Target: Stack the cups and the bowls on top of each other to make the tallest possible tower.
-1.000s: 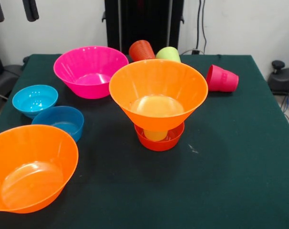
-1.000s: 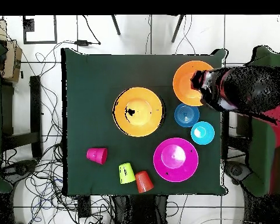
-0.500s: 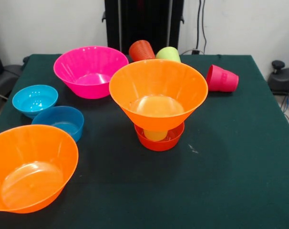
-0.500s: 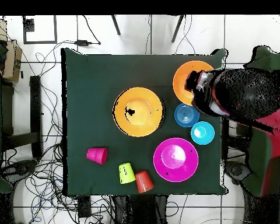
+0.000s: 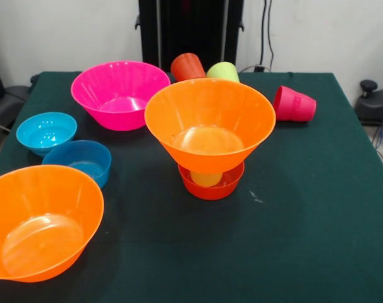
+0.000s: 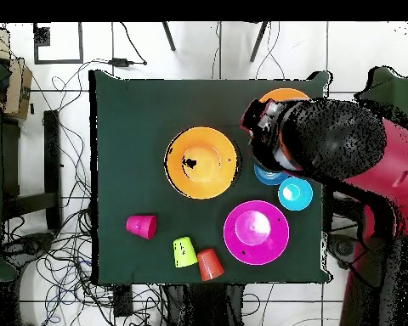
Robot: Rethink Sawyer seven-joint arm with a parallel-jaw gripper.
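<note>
Centrally, we see a tower on the green table [image 5: 318, 208]: a red-orange bowl [image 5: 212, 183] sits on the cloth, a yellow cup [image 5: 206, 178] stands inside it, and a large orange bowl [image 5: 210, 123] rests upright on top of that cup. From above, this top bowl [image 6: 201, 162] hides the pieces under it.

We see the second orange bowl [image 5: 41, 221] at the near left corner of the front view, standing upright. Just behind it the dark blue bowl [image 5: 79, 161] and the light blue bowl [image 5: 46, 132] stand side by side, close or touching. The pink bowl [image 5: 121, 93] stands upright farther back.

Three cups lie on their sides. The orange cup [image 5: 187, 65] and green cup [image 5: 224, 71] lie next to each other at the far edge, behind the tower. The red-pink cup [image 5: 294, 104] lies apart to the right.

Overhead, we see the arm [image 6: 343, 157] reaching over the table edge, covering most of the second orange bowl [image 6: 284, 93] and part of the dark blue bowl [image 6: 265, 177]. The gripper does not show in the front view, and overhead we cannot tell how its jaws stand.
</note>
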